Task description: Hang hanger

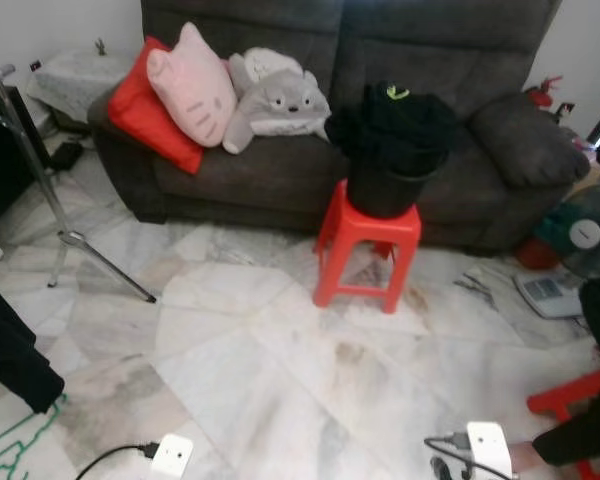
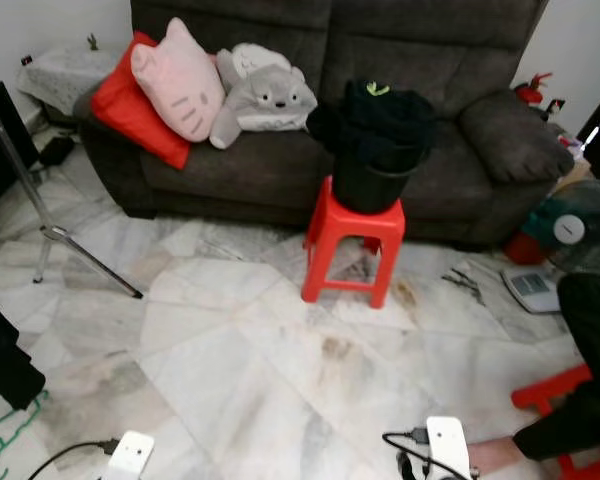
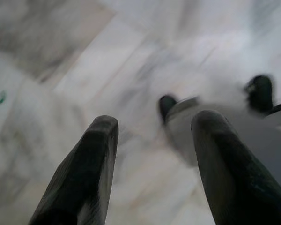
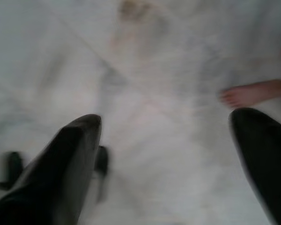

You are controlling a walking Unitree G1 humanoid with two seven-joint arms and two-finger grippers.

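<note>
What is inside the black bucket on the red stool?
The black bucket on the red stool is heaped with dark clothes spilling over its rim. One shows a small green mark. Whatever lies beneath the heap is covered.

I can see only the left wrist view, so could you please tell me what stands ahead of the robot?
Observer: A red stool carrying a black bucket heaped with dark clothes, in front of a grey sofa.
Operator: Thank you. Where is the hanger?
Observer: A green hanger lies on the marble floor at the robot's near left.
Operator: Is the right tool carrying anything?
Observer: No, the right tool is open and empty above the floor, with a person's bare foot nearby.
</note>
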